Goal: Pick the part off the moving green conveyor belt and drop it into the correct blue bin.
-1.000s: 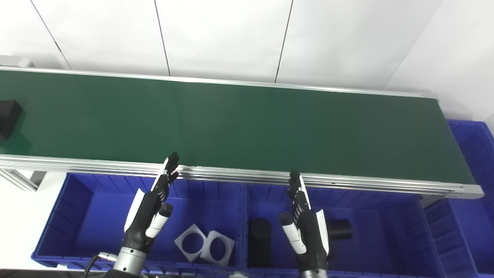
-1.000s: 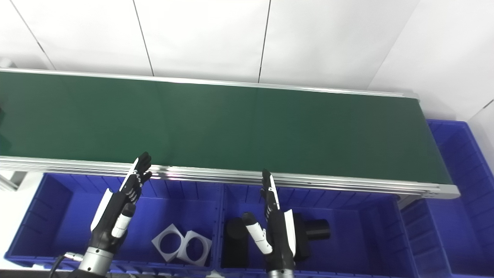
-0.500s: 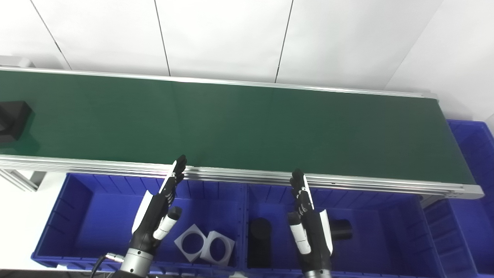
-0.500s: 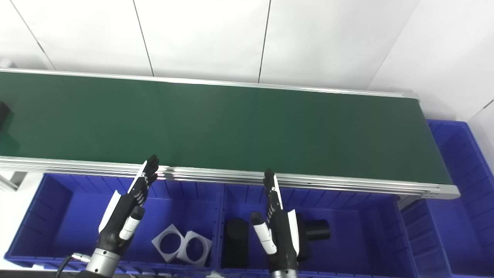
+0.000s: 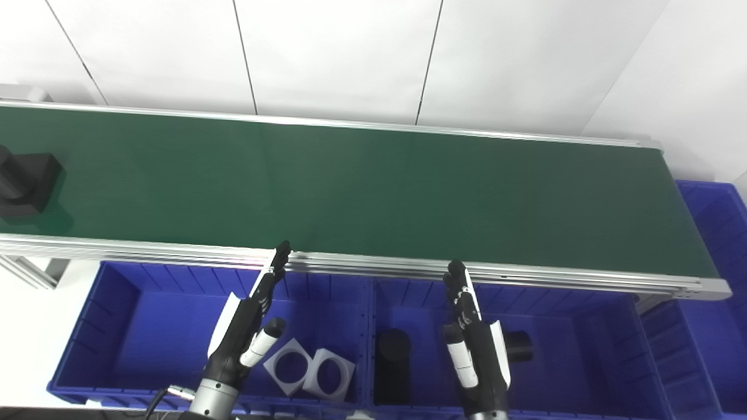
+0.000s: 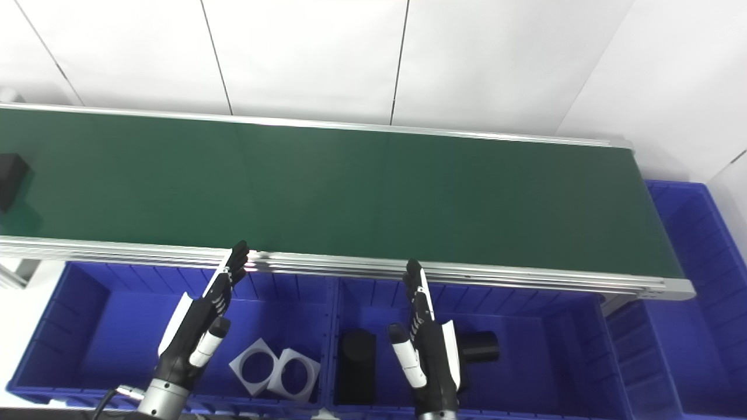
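a black part (image 5: 26, 184) lies on the green conveyor belt (image 5: 373, 186) at its far left end, near the picture's left edge and well apart from both hands. the left hand (image 5: 248, 326) is empty, fingers extended and apart, positioned over the left blue bin (image 5: 117, 326); its fingertips reach up to the belt's near metal rail (image 5: 362, 265). two white square parts with round holes (image 5: 309, 368) lie side by side in that bin. the right hand (image 5: 475, 347) is also empty with fingers extended, over the middle blue bin (image 5: 572, 350), which contains black cylindrical parts (image 5: 392, 364). another blue bin (image 5: 715, 233) stands at the belt's right end.
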Motion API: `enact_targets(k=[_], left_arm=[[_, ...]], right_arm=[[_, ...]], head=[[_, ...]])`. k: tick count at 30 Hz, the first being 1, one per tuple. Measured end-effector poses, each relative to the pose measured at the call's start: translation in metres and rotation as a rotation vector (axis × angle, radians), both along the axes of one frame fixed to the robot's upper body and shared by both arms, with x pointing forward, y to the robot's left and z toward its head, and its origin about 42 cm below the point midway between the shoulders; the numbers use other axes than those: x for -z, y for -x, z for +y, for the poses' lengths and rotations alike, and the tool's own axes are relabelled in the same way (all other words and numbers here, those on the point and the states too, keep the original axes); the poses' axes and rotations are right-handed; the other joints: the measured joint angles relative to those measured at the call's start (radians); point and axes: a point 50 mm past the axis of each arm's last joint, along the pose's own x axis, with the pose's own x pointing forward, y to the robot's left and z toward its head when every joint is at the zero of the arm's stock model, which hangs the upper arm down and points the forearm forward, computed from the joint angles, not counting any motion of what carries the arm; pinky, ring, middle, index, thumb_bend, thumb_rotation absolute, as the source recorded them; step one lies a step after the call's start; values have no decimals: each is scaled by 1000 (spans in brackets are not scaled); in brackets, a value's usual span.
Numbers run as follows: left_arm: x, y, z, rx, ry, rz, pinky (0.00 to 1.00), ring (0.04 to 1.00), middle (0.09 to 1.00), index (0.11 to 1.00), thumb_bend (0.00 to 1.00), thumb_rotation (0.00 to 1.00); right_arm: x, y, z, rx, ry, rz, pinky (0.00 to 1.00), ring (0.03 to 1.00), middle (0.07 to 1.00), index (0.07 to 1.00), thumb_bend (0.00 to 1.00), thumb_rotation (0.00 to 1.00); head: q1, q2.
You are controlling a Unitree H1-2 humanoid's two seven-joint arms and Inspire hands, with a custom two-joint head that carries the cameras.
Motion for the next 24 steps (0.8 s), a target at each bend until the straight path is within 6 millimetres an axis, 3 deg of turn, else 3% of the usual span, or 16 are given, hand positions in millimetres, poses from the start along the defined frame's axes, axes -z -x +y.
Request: enact_targets(k=[18, 19, 24], left_arm=[[8, 4, -5, 9, 1, 29, 1000, 1000, 1000, 1000, 811, 1000], [9, 4, -7, 14, 2, 32, 1000, 1000, 1000, 1000, 807, 1000], [11, 6, -14, 14, 5, 36, 990, 1000, 1000, 1000, 787, 1000]], right_arm=[[5, 4, -2, 0, -12, 19, 1000, 1000, 1000, 1000, 756, 904], [6, 4, -3, -1, -9, 20, 1000, 1000, 1000, 1000, 750, 910], [8, 6, -11, -9, 12, 27, 1000, 995, 1000, 1000, 704, 924]], head=[[69, -51], [142, -86], [184, -107]])
